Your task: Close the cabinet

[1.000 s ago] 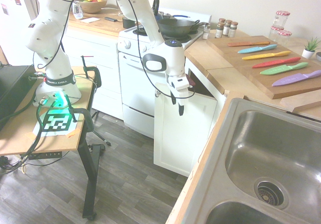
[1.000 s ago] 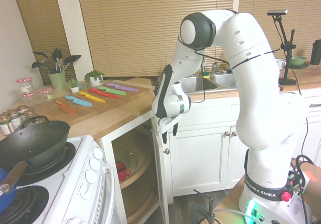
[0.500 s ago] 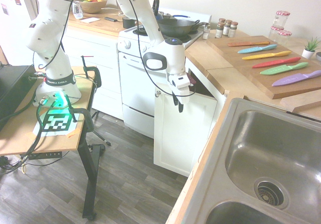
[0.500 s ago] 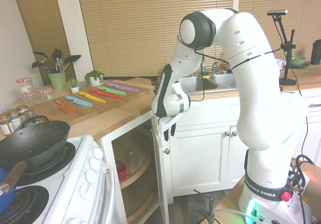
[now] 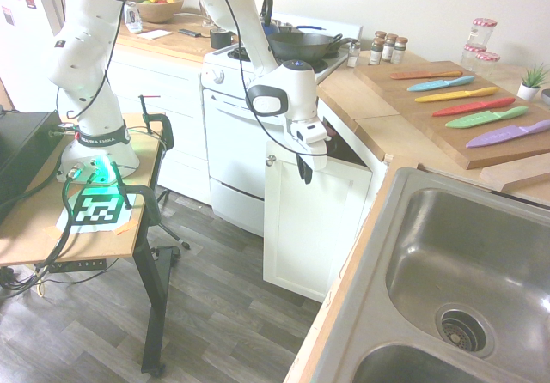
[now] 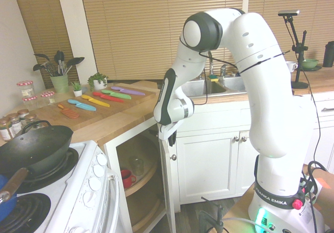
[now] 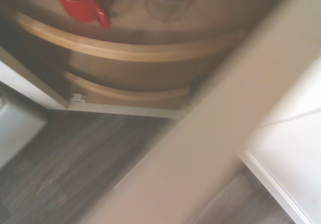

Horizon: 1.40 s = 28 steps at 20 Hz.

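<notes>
Still ajar, the cabinet (image 5: pixel 311 220) sits under the wood table between the stove (image 5: pixel 234 134) and the sink (image 5: pixel 455 271), its door (image 6: pixel 166 186) swung out from the frame with a gap along the top edge. The hand (image 5: pixel 304 173) points almost straight down at the door's upper corner, fingers (image 6: pixel 171 138) drawn together with nothing between them; whether they touch the door's top edge I cannot tell. The small knob (image 5: pixel 271 160) shows just beside the hand on the door's face.

Open floor (image 5: pixel 215 314) lies in front of the door. Inside, curved wooden shelves (image 7: pixel 130 48) carry a red mug (image 7: pixel 83 3) and a clear jar (image 7: pixel 165 0), both set back from the shelf edge. In the wrist view the door's edge (image 7: pixel 200 148) crosses as a pale blurred band.

On the table behind lie coloured knives (image 5: pixel 464 95) on a board, spice jars (image 5: pixel 387 48) and a wok (image 5: pixel 301 44) on the stove, all well away from the door. The cabinet's lower interior is hidden behind the door in the first exterior view.
</notes>
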### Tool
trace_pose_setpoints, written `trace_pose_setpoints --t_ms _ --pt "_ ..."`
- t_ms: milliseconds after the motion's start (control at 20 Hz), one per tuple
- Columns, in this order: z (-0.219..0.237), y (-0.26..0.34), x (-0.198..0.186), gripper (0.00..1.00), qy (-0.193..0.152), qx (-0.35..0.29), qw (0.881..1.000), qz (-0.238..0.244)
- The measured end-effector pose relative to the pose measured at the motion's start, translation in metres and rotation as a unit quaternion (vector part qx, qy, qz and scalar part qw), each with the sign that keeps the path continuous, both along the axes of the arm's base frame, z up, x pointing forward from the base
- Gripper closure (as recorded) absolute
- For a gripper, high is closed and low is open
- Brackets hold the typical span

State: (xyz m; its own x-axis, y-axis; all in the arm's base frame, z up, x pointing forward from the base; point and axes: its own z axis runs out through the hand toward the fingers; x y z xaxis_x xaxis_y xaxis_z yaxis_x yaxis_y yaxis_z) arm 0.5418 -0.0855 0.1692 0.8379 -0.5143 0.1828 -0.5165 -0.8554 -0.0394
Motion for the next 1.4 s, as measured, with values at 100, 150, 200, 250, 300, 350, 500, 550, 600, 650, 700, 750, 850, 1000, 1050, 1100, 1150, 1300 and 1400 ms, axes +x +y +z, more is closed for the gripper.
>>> trace_pose_setpoints --t_ms 100,150,200,250,300,350,500,550,600,650,700,750,850,1000,1050,1100,1150,1300,1400 --pt "0.001 0.012 0.002 1.00 -0.001 -0.002 1.000 0.005" --pt "0.001 0.018 0.003 1.00 -0.001 -0.003 1.000 0.008" --pt "0.002 0.025 0.004 1.00 -0.001 -0.004 1.000 0.010" --pt "0.002 0.032 0.005 1.00 -0.001 -0.004 1.000 0.012" --pt "0.002 0.039 0.006 1.00 -0.001 -0.005 1.000 0.016" --pt "0.003 0.048 0.008 1.00 0.000 -0.006 1.000 0.018" --pt "0.013 0.085 0.020 1.00 0.002 -0.008 1.000 0.030" --pt "0.021 0.102 0.028 1.00 0.001 -0.009 0.999 0.035" --pt "0.029 0.121 0.036 1.00 0.001 -0.010 0.999 0.040" --pt "0.039 0.140 0.044 1.00 -0.002 -0.012 0.999 0.044" --pt "0.051 0.160 0.054 1.00 -0.002 -0.013 0.999 0.047" --pt "0.064 0.180 0.063 1.00 -0.003 -0.012 0.999 0.050" --pt "0.087 0.210 0.080 1.00 -0.005 -0.005 0.998 0.054" --pt "0.091 0.211 0.085 1.00 -0.004 -0.002 0.999 0.052" --pt "0.082 0.199 0.079 1.00 -0.002 -0.003 0.999 0.047" --pt "0.070 0.182 0.071 1.00 -0.002 -0.004 0.999 0.038" --pt "0.058 0.160 0.060 1.00 -0.003 -0.004 1.000 0.025" --pt "0.027 0.084 0.019 1.00 -0.009 -0.005 1.000 -0.024" --pt "0.004 0.031 -0.020 1.00 -0.009 -0.011 0.998 -0.069"
